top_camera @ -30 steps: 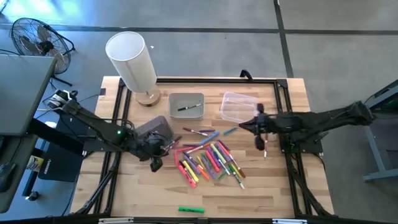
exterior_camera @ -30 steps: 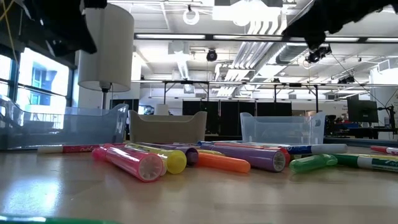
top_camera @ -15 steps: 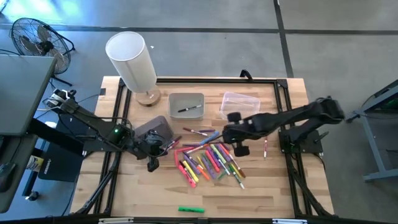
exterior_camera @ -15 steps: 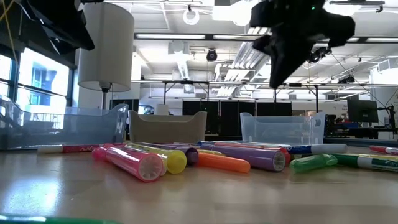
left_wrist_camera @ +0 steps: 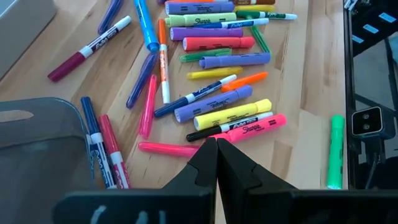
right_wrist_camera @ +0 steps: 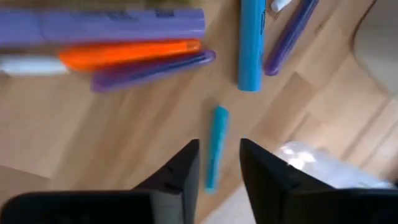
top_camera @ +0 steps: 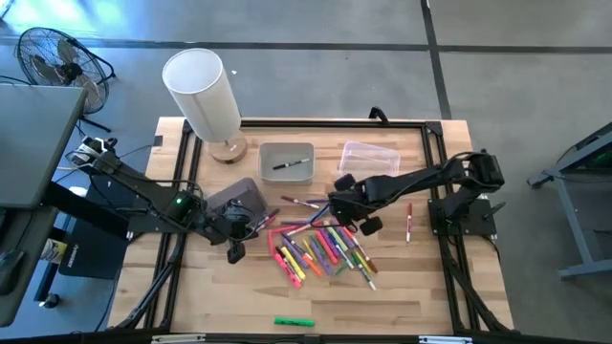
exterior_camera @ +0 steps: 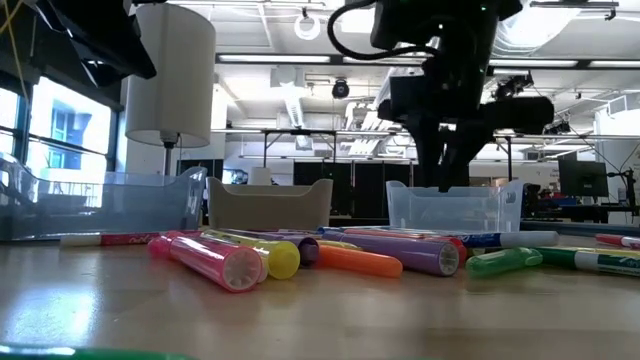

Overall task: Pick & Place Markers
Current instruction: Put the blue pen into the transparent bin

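Right hand (right_wrist_camera: 217, 163) open astride small blue marker (right_wrist_camera: 215, 147), bare wood around; left hand (left_wrist_camera: 217, 155) closed.

Bright, even light across the table (top_camera: 421, 287) in the high view, shadows soft and short under the arms. Down at table height, ceiling strip lights (exterior_camera: 300, 60) glare white in the room behind and a window (exterior_camera: 60, 130) at the far side blows out pale; the arm hangs as a dark silhouette against them. The nearest pink marker (exterior_camera: 205, 262) is fairly sharp, in focus. The left wrist view is crisp and warm. The right wrist view is smeared, the orange marker (right_wrist_camera: 127, 53) streaked with motion blur, and a white glare patch on clear plastic (right_wrist_camera: 311, 165)
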Motion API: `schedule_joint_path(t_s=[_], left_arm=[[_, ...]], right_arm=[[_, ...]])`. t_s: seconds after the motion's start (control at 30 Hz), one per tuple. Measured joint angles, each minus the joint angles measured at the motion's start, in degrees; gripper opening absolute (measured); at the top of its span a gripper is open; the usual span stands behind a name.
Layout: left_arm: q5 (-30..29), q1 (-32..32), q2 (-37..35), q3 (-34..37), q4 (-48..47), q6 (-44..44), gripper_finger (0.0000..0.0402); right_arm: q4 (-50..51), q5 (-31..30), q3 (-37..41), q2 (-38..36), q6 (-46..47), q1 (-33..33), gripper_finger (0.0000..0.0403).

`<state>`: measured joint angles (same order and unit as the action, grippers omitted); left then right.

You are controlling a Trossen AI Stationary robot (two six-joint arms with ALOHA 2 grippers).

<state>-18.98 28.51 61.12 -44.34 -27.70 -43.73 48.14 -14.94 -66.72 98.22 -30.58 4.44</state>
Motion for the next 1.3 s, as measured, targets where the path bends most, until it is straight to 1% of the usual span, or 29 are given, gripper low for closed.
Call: schedule_joint_path(t_s=[0.07,0.13,0.2,0.3,0.5,0.73,0.93,1.1,1.2,1.3], left_arm=[[-0.05,0.0,0.0,0.0,0.75,0.0,0.0],[-0.11,0.0,0.0,0.0,1.19,-0.05,0.0],[-0.71,0.0,0.0,0.0,1.18,-0.55,0.0],[-1.57,0.0,0.02,0.0,1.16,-1.59,0.0],[-2.52,0.0,0.02,0.0,1.19,-2.56,0.0],[-3.15,0.0,0.02,0.0,1.1,-3.05,0.0],[-4.39,0.0,0.04,0.0,1.03,-3.05,0.0],[-4.44,0.0,0.04,0.0,0.99,-3.05,0.0],[-4.47,0.0,0.04,0.0,0.98,-3.05,0.0],[-4.61,0.0,0.04,-0.02,0.98,-3.05,0.0]], right_arm=[[-1.1,-0.6,0.02,0.94,-3.45,-0.43,0.0124],[-1.62,0.83,0.02,2.14,-4.89,-1.34,0.0129],[-1.82,1.88,0.02,3.48,-5.67,-2.37,0.0127],[-1.85,1.2,0.04,5.11,-6.35,-3.76,0.0119],[-1.73,1.78,0.08,6.63,-8.45,-5.99,0.0113],[-2.5,1.39,0.09,7.03,-12.01,-6.56,0.0114],[-1.99,0.11,0.13,10.2,-14.53,-6.71,0.0114],[-2.1,1.08,-0.15,11.79,-14.58,-6.68,0.0112],[-2.17,2.48,-0.15,11.82,-14.54,-6.68,0.0095],[-1.96,4.3,-0.13,11.84,-13.94,-6.73,0.0056]])
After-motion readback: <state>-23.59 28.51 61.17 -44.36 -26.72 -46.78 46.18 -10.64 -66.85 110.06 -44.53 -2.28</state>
